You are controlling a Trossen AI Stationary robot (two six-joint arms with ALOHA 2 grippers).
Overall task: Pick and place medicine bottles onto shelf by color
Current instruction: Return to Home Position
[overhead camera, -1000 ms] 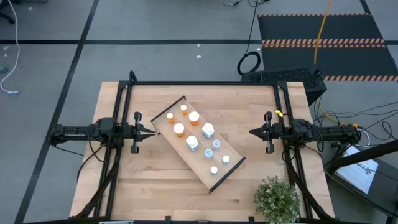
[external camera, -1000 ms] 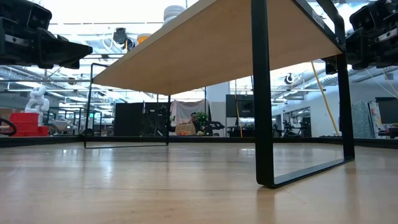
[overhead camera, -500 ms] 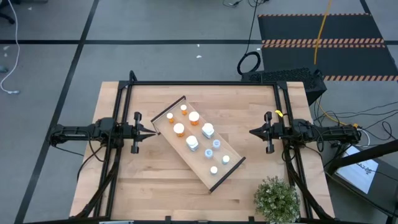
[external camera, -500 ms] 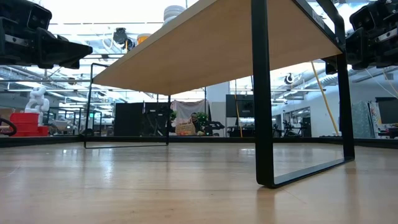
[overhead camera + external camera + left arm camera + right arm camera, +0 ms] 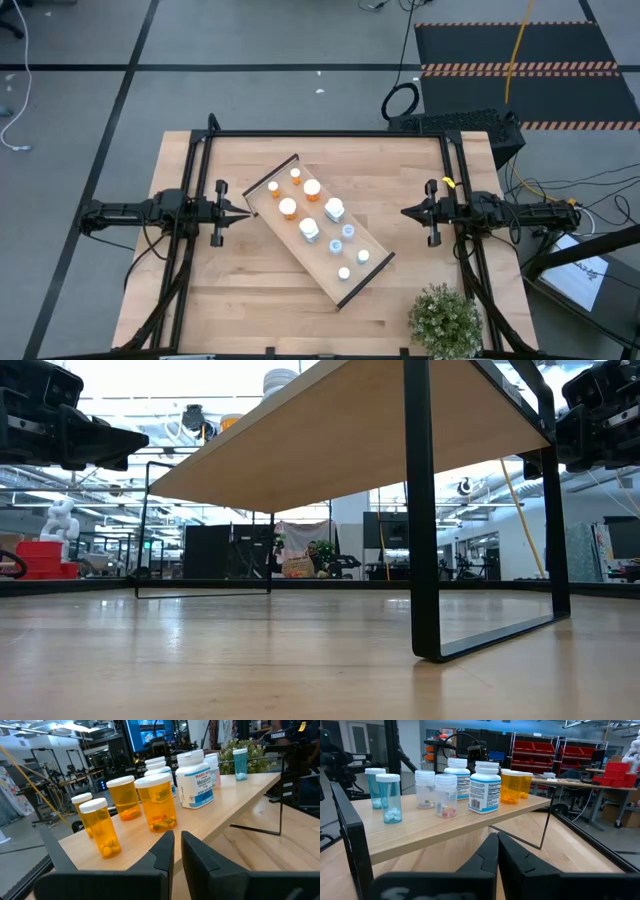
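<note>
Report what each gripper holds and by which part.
Nothing is held. The left gripper and right gripper are shut and empty, apart from the shelf, where the medicine bottles stand.

Left arm: black throughout, made of slim jointed links that widen into a blocky housing near the wrist.
Right arm: same black build and shape, with a small yellow tag beside the wrist.
Left gripper: a short black crossbar carrying two dark fingers, which are matte wedges with flat inner faces tapering to a point.
Right gripper: matching crossbar, and matching black tapered fingers with smooth edges.
Cable: a thin black lead looping off the left arm's body.
Lettering: a white printed word on the right arm's dark casing, and the same on the left arm's.
</note>
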